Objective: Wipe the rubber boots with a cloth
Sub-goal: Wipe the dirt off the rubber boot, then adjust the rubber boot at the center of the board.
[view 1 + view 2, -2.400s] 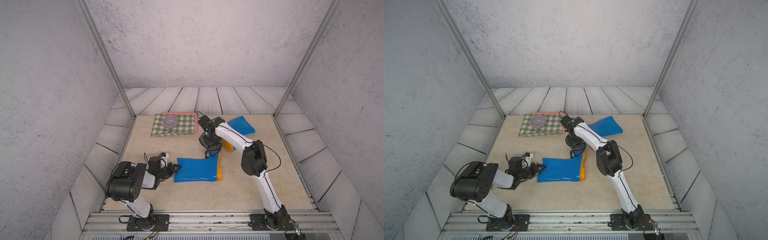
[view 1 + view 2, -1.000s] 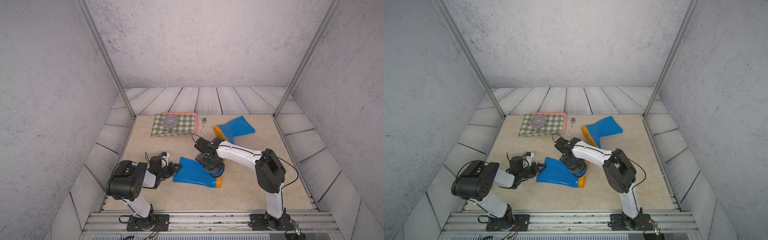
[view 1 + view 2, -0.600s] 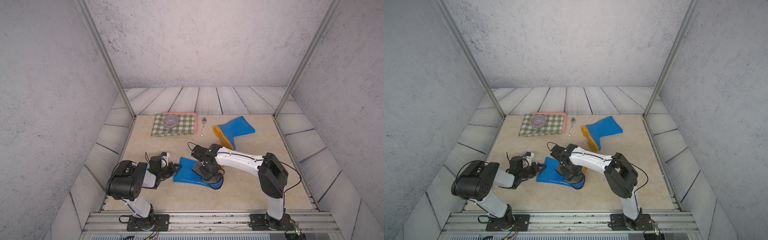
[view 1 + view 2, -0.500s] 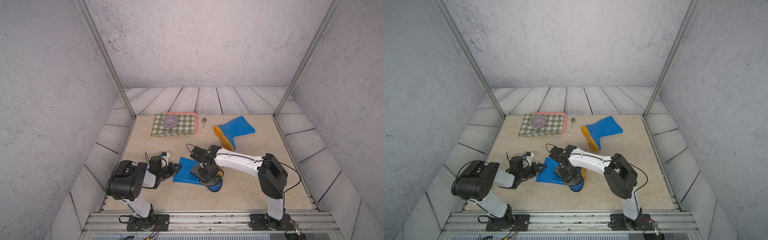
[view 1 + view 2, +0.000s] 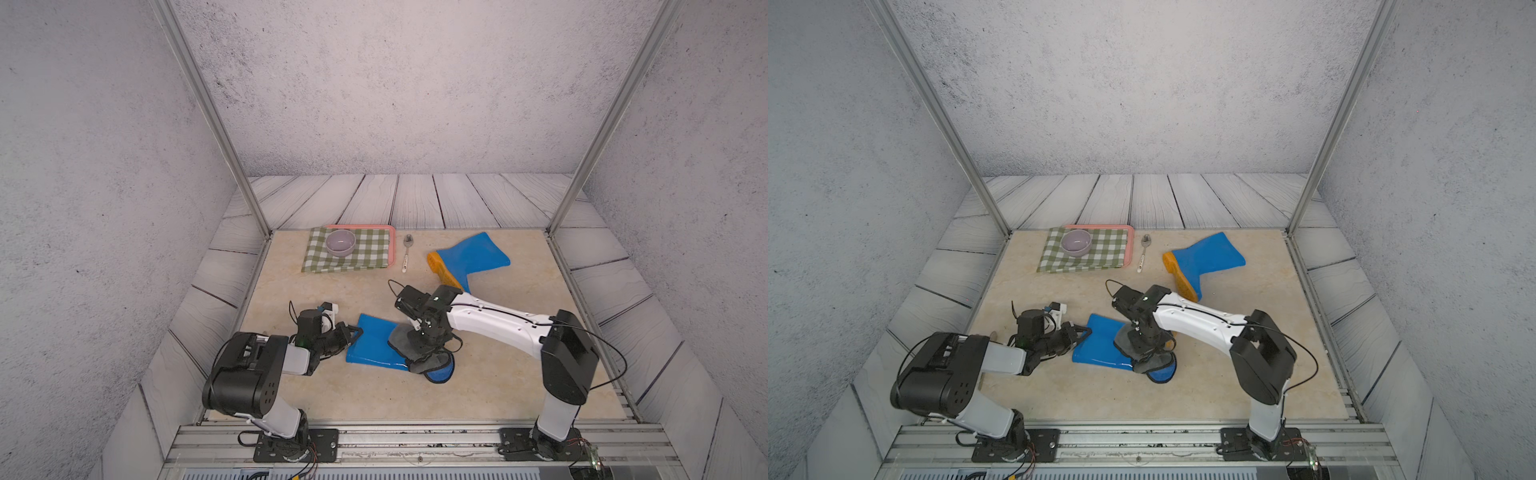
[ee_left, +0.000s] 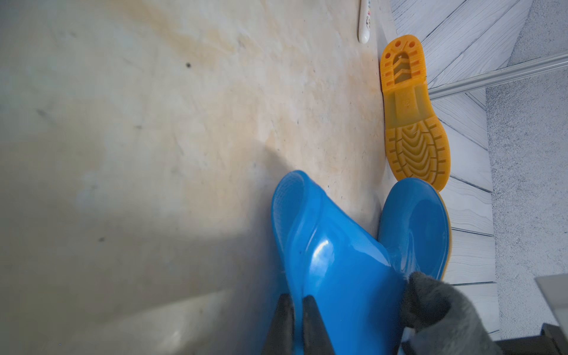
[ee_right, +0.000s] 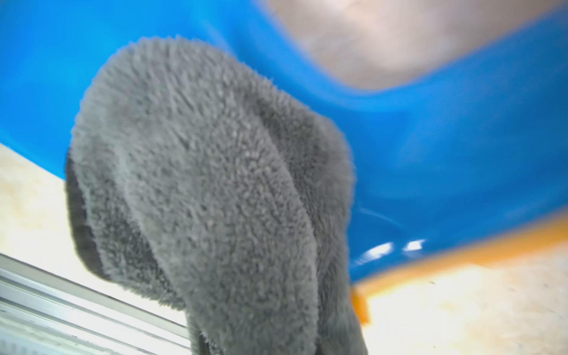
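Wiping near boot, lying sideways at counter front: left jaws pinch its shaft rim, right jaws grip cloth over its ankle, so press firm, stroke toward toe.

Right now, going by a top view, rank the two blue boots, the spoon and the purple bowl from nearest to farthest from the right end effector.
1. The near boot: directly under the right end effector, which presses the grey cloth on it.
2. The far boot and the spoon: both farther back; too close to call.
3. The purple bowl: far back-left, on the checked cloth.
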Controlling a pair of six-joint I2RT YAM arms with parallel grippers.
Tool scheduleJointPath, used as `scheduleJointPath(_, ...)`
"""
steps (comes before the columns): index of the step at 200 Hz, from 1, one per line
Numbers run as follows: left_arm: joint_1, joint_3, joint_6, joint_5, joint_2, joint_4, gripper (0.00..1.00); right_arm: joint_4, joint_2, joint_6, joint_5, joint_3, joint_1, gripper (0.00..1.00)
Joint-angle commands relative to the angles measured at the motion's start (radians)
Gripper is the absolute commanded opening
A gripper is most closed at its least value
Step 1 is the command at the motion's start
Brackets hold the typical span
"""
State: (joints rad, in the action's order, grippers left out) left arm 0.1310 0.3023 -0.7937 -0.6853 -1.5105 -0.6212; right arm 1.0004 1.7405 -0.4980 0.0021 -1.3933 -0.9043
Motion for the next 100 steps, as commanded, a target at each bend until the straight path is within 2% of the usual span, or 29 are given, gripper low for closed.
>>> scheduleJointPath(1, -0.014, 0.043, -0.001, 0.051, 0.120, 0.176, 0.00, -0.007, -0.168, -0.039, 0.039, 0.092, 0.097, 0.00)
scheduleJointPath(36, -0.014, 0.100, 0.009, 0.112, 0.354, 0.414, 0.00, -0.030, -0.372, -0.048, 0.053, 0.235, 0.234, 0.00)
scheduleJointPath(71, -0.019, 0.209, 0.062, 0.200, 0.565, 0.703, 0.00, -0.008, -0.483, -0.020, 0.047, 0.301, 0.318, 0.00)
scheduleJointPath(100, -0.026, 0.395, 0.184, 0.244, 0.675, 0.992, 0.00, -0.016, -0.558, 0.009, 0.013, 0.360, 0.384, 0.00)
